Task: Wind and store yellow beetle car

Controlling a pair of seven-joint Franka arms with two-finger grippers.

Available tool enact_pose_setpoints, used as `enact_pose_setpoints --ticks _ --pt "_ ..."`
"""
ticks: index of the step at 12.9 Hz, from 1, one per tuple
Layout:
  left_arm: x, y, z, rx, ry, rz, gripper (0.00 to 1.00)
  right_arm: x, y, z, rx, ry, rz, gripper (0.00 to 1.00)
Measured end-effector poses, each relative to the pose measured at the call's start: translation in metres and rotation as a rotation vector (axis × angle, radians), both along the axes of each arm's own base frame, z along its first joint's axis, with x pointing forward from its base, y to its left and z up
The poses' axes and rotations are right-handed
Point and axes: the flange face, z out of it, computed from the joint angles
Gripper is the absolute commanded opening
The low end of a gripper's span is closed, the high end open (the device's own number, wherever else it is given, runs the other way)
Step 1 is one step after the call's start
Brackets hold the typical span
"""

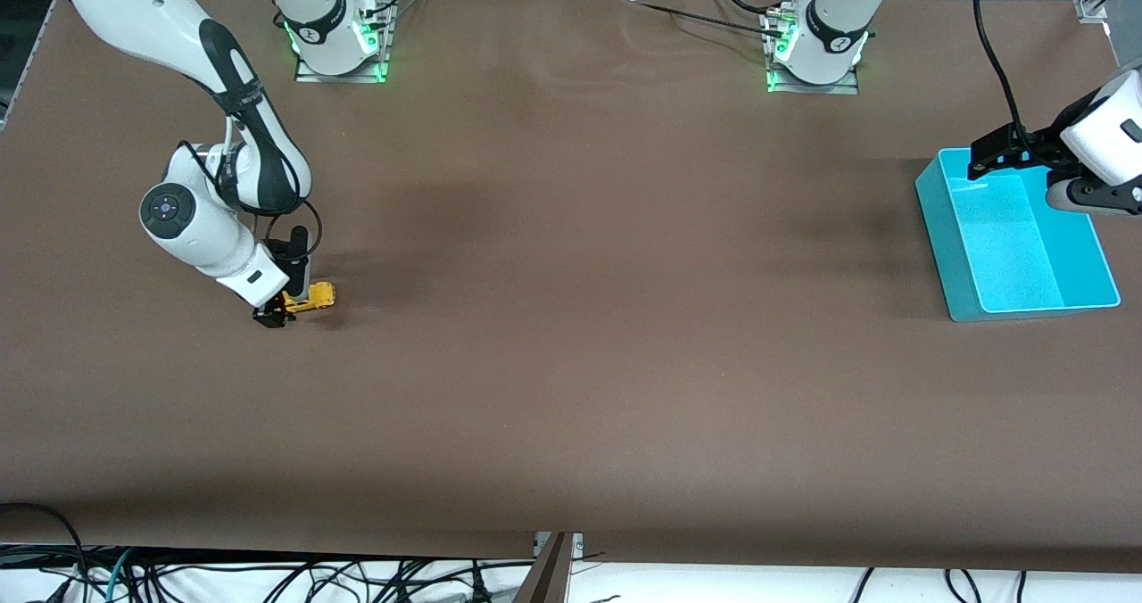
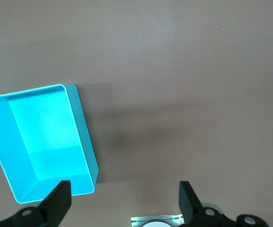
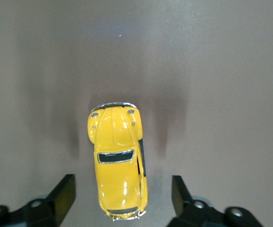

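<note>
The yellow beetle car is sitting on the brown counter toward the right arm's end, with the right end effector straddling it, fingers wide, so I judge the grasp is underway and closing on its sides comes next. The right wrist view is showing that open gap, which the front view hides; the left end effector is waiting, spread wide, over the empty cyan bin.

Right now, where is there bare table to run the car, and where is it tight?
The bare stretch lies between the car and the bin, and nearer the front camera. It is tight at the car, where the open right gripper straddles it, and at the bin, where the open left gripper hangs over it.
</note>
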Motion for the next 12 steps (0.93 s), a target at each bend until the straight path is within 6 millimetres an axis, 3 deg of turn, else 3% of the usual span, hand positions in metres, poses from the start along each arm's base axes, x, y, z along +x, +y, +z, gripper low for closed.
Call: enact_pose_setpoints --ticks 2,8,12 --pt "0.000 0.000 0.000 0.000 0.001 0.001 1.00 0.000 0.000 0.000 0.000 0.001 0.000 0.00" --pt "0.000 0.002 -0.001 0.000 0.003 0.003 1.00 -0.002 -0.006 0.000 0.003 0.019 -0.021 0.00" --pt "0.000 0.002 -0.001 0.000 0.005 0.004 1.00 -0.003 -0.068 0.000 0.001 0.021 -0.078 0.00"
